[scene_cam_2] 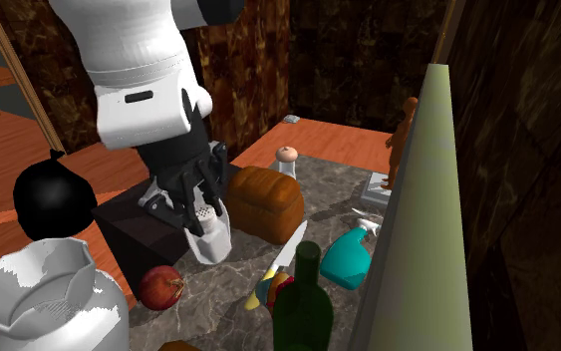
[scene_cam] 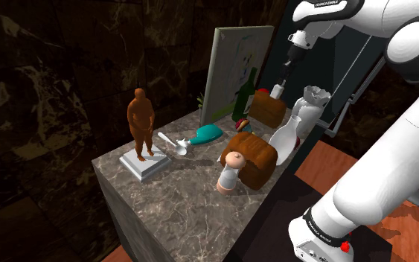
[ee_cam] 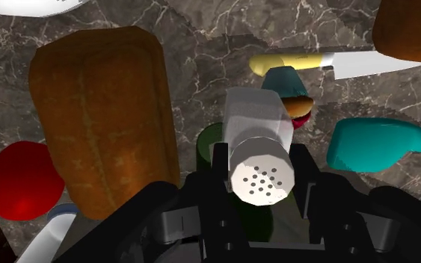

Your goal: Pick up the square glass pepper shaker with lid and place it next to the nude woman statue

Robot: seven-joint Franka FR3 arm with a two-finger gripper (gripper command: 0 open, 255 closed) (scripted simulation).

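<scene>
The pepper shaker (ee_cam: 257, 153) is a clear square body with a pale perforated lid. My gripper (ee_cam: 259, 173) is shut on it, and its black fingers (ee_cam: 220, 161) clasp the sides. In the shoulder view the gripper (scene_cam: 283, 80) holds the shaker (scene_cam: 277, 91) in the air above the far end of the counter, over a bread loaf (scene_cam: 267, 110). In the second exterior view the gripper (scene_cam_2: 193, 199) and shaker (scene_cam_2: 211, 231) hang over the marble top. The brown woman statue (scene_cam: 139, 123) stands on a white base (scene_cam: 146, 165) at the counter's other end, also seen far back as the statue (scene_cam_2: 402, 140).
Between shaker and statue lie a large bread loaf (scene_cam: 251, 158), a round-topped shaker (scene_cam: 230, 173), a teal spray bottle (scene_cam: 206, 135), a spoon (scene_cam: 174, 143) and a knife (ee_cam: 321, 66). A green bottle (scene_cam: 246, 93), white vases (scene_cam: 283, 138), a red fruit (scene_cam_2: 160, 287) and a leaning picture (scene_cam: 234, 71) crowd the far end.
</scene>
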